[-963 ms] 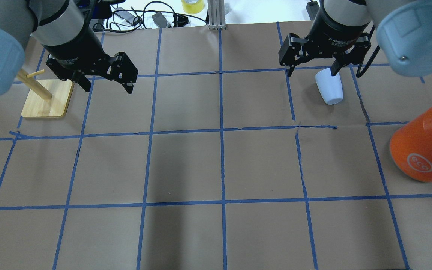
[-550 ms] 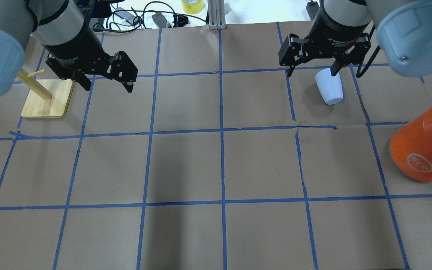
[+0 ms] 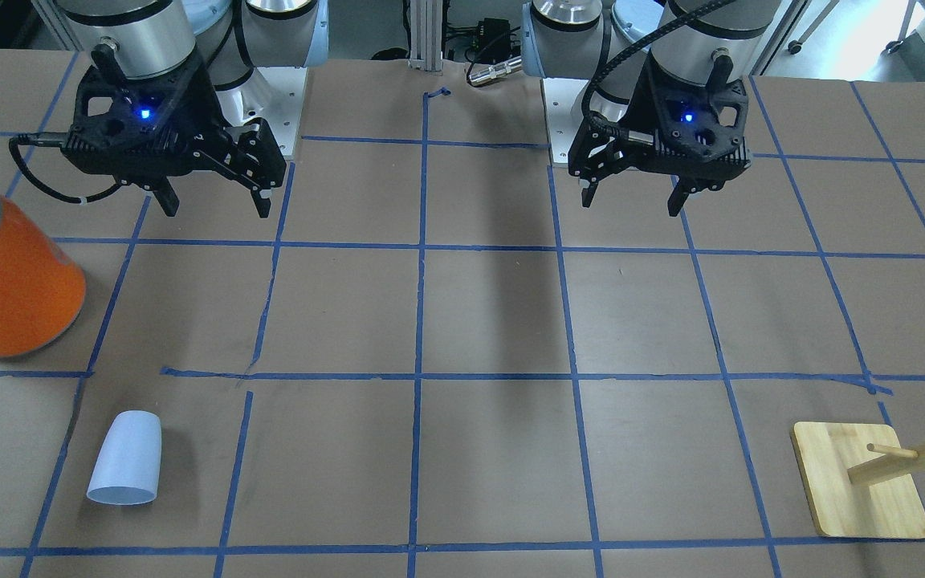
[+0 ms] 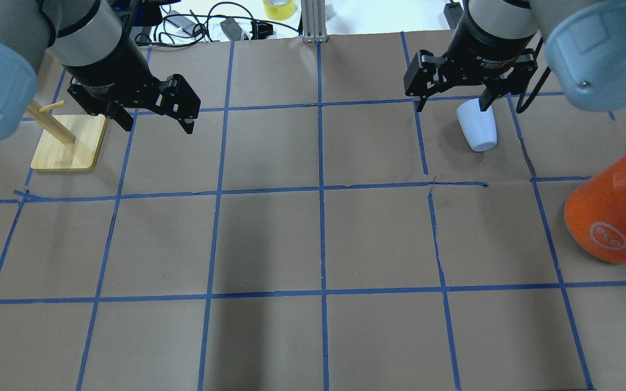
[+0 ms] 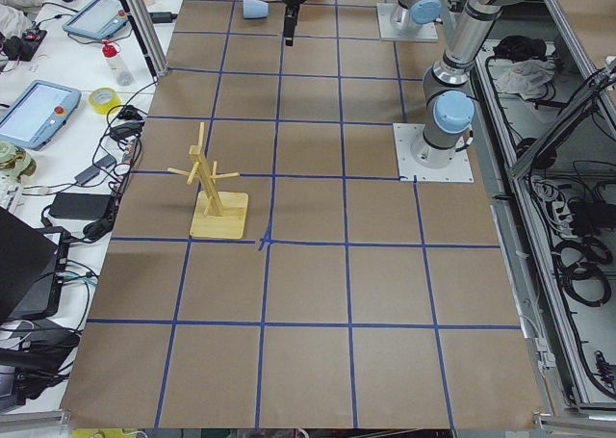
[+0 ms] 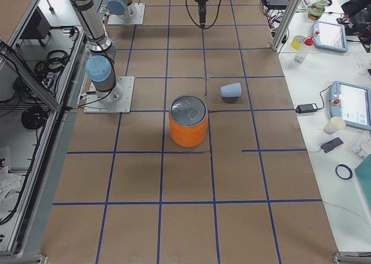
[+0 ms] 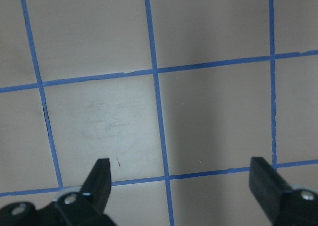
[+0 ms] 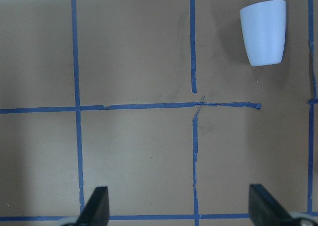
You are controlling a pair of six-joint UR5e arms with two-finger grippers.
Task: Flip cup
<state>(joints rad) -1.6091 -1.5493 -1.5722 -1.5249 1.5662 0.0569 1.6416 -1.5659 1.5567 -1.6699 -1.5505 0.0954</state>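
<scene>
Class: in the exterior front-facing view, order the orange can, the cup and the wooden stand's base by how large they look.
1. orange can: largest, even though the picture's edge cuts it off.
2. wooden stand's base: clearly smaller than the can.
3. cup: smallest.

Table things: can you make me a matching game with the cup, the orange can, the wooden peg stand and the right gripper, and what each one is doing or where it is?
Things:
1. cup
2. orange can
3. wooden peg stand
4. right gripper

What fits:
A. open, holding nothing
B. standing up, silver lid on top
C. lying on its side
D. on the same side of the table as the left gripper

Pairs: 1-C, 2-B, 3-D, 4-A.
</scene>
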